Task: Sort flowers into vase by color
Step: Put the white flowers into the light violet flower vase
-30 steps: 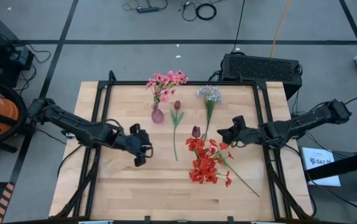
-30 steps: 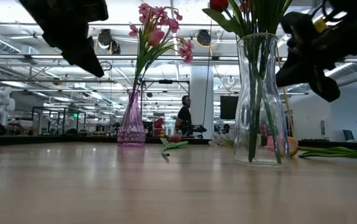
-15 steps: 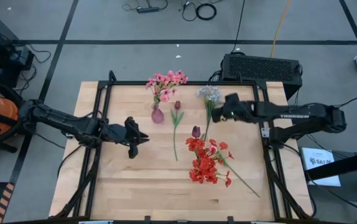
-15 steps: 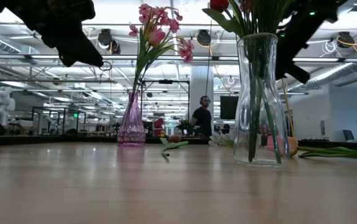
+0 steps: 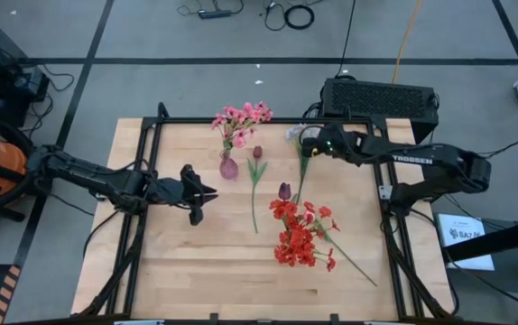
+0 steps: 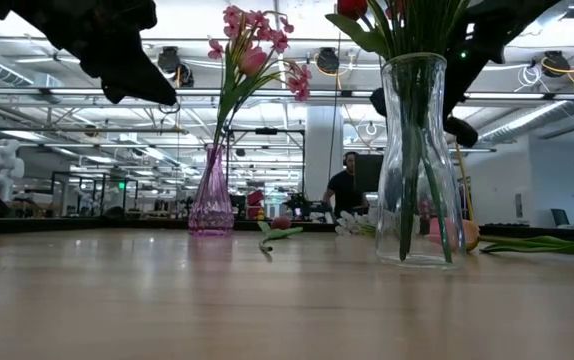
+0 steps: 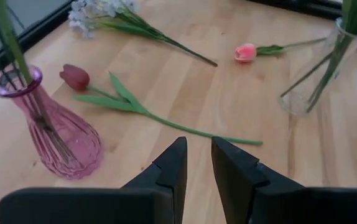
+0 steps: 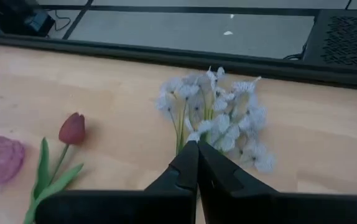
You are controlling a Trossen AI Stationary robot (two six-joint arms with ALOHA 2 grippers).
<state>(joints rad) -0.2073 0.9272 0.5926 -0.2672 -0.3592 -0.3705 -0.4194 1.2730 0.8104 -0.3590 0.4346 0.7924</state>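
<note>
A pale blue-white sprig (image 8: 219,115) lies flat near the table's far edge. My right gripper (image 8: 197,144) hovers shut above its head (image 5: 293,133), clear of it. A maroon tulip (image 7: 74,77) lies flat beside the pink vase (image 5: 228,166), which holds pink sprays (image 5: 241,117). A clear vase (image 6: 422,200) holds red flowers (image 5: 300,235). A pink bud (image 7: 245,52) lies by the clear vase, its stalk running under the red heads. My left gripper (image 7: 199,142) hangs in the air left of the pink vase, fingers slightly open and holding nothing.
Black rails frame the wooden table (image 5: 151,271). A black box (image 5: 381,97) sits just beyond the far edge, behind my right arm. Bare wood lies along the near edge and the left side. A person (image 6: 345,190) stands far off in the room.
My right gripper has swung from beside the red flowers toward the far edge, ending over the pale sprig. My left gripper has drifted a little toward the far edge. No flower or vase has moved.
</note>
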